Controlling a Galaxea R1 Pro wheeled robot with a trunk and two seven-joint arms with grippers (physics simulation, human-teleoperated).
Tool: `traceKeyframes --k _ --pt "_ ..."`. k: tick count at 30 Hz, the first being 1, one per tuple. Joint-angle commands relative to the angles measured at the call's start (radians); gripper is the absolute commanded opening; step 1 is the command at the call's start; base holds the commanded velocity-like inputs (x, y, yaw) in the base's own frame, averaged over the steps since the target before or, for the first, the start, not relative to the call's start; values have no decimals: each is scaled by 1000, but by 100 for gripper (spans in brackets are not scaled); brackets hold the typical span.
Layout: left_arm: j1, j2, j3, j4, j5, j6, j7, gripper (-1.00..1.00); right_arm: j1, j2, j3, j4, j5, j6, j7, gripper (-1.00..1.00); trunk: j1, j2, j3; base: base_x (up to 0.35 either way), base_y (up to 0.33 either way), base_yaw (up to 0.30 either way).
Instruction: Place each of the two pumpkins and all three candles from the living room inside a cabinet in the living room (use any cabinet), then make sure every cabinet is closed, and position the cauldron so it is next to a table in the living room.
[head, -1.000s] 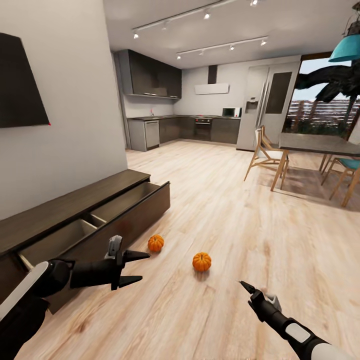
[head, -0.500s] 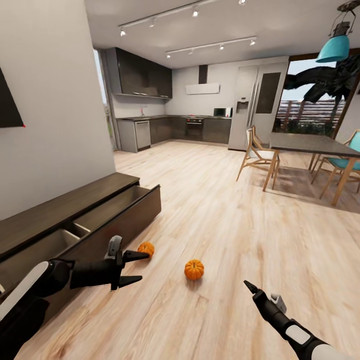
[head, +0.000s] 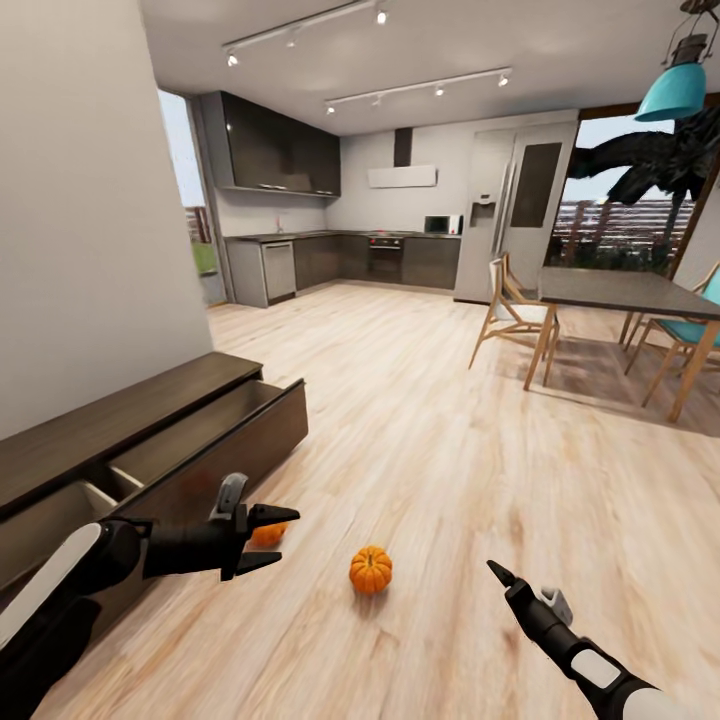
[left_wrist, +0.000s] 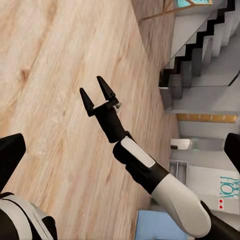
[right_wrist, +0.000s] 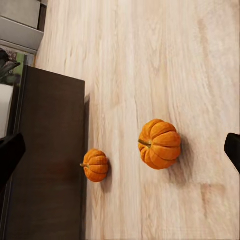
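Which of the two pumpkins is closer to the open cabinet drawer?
The pumpkin partly hidden behind the left gripper, lying right beside the dark drawer front. The other pumpkin sits out on the open floor, nearer the right gripper.

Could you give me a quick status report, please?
Left pincer and right pincer open, empty. Both pumpkins on floor beside open cabinet. Path clear.
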Motion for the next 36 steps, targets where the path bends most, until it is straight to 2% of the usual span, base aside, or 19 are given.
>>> traceKeyframes --k 1,7,19,21,24,26,29,33,36 --pt "-1 0 -1 -1 7 -1 10 100 0 0 -8 0 -2 10 3 100 0 0 -1 247 -212 0" --pt "-1 -2 0 -1 3 -1 8 100 0 0 -9 0 -2 11 4 100 0 0 -1 93 -77 0" --pt "-1 -2 -1 -1 2 -1 7 100 0 2 -7 0 -1 11 -5 100 0 0 -1 77 56 0" --pt "-1 -2 -1 -1 2 -1 7 100 0 5 -4 0 0 12 -20 100 0 0 -1 268 73 0" --pt "-1 -1 -1 -1 2 -1 7 100 0 6 3 -1 2 14 -85 100 0 0 -1 283 8 0" --pt "-1 -1 -1 -1 2 -1 8 100 0 8 35 -3 4 16 -192 100 0 0 -1 289 -80 0" --pt "-1 -1 -2 -1 2 -1 8 100 0 9 94 -9 4 33 -270 100 0 0 -1 291 -108 0" --pt "-1 -1 -2 -1 1 -1 7 100 0 9 128 -16 3 48 -283 100 0 0 -1 261 -41 0" --pt "-1 -2 -2 0 2 -1 8 100 0 9 134 -18 3 47 -233 100 0 0 -1 75 -9 0"
